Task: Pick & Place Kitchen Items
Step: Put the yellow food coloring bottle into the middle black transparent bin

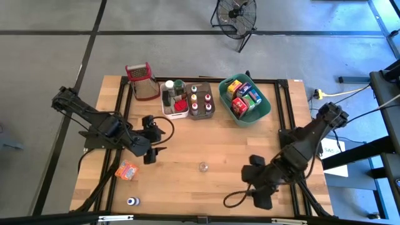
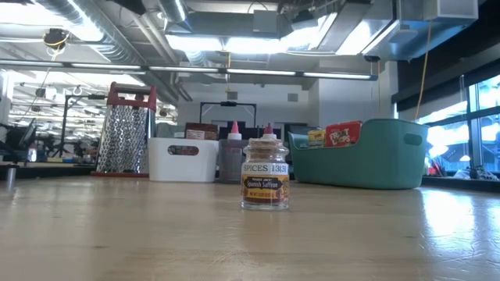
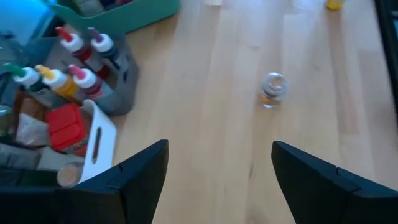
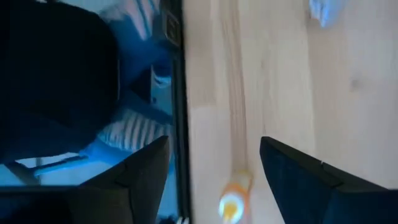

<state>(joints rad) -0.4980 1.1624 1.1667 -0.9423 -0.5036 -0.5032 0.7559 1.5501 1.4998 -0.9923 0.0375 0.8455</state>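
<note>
The blue-capped item (image 1: 132,201) near the table's front edge is too small to identify.

Two dark, near-black jointed arms flank the wooden table (image 1: 200,150), each built from chunky, rounded segments linked by bulkier joint housings. The left arm (image 1: 94,122) carries a black cable looping beside its wrist, toward the table's middle; the right arm (image 1: 306,144) trails a similar black cable curling near the table's front edge. The left gripper (image 3: 217,180) ends in two broad, flat, matte black fingers (image 3: 134,177) with angled, wedge-like tips. The right gripper (image 4: 214,180) has the same dark, slab-shaped fingers (image 4: 305,183), smooth-faced, with no visible markings.
</note>
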